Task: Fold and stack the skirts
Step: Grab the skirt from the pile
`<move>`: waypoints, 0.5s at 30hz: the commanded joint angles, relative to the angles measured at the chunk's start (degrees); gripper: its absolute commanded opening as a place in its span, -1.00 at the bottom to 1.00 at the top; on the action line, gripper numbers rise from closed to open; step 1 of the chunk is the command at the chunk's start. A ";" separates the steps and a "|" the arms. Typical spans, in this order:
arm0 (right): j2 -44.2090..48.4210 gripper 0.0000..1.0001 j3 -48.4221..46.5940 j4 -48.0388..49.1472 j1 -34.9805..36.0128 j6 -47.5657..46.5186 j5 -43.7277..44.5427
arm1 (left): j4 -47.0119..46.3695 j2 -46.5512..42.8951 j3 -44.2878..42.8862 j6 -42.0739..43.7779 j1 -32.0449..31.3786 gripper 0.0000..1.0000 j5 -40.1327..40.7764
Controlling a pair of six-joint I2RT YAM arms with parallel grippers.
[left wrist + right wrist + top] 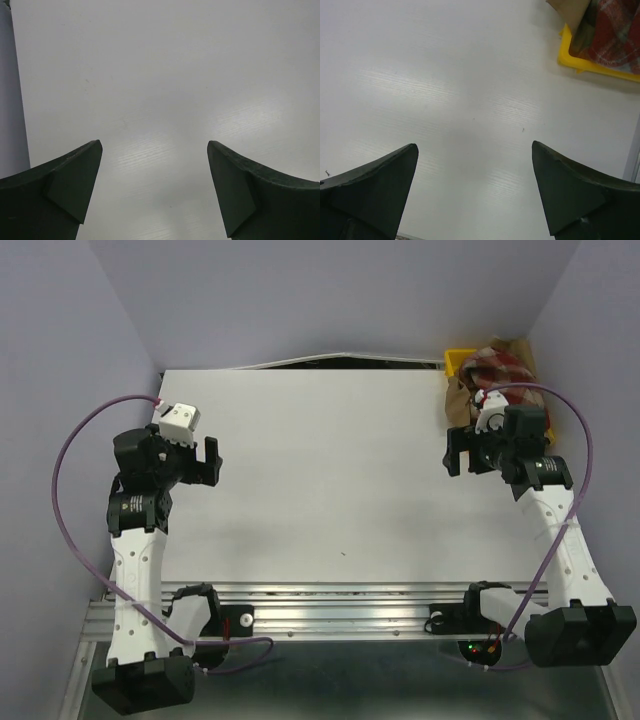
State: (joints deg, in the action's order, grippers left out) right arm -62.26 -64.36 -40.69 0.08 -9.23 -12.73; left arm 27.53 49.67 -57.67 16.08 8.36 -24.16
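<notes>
Beyond the spread right fingers (375, 190), skirts (615, 35) heap in a tray (580, 63); left fingers (55, 190) spread too.

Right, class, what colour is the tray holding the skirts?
The tray is yellow, seen best in the right wrist view.

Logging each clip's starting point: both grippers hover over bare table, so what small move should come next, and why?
Probably move the right gripper toward the yellow tray to take the plaid skirt. It lies bunched there with the tan skirt at the far right corner; the right gripper is open and nearest, while the left gripper is far off.
</notes>
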 commanded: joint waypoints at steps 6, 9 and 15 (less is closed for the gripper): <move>-6.63 1.00 -9.18 3.25 -0.60 -4.29 11.06 | 2.09 1.92 -5.08 4.22 -0.10 0.97 0.43; -12.70 1.00 -13.67 3.25 -2.97 -6.57 10.27 | 1.65 0.78 -6.31 5.72 -0.10 0.97 1.92; -27.10 1.00 -26.24 3.25 -8.16 -12.64 12.46 | 1.30 -0.01 -7.10 7.39 -0.10 0.97 3.16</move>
State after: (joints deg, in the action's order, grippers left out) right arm -83.31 -83.74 -39.53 -5.43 -16.62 -3.49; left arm 29.85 50.78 -62.04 21.45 8.36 -21.54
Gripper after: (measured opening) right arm 0.999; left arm 0.986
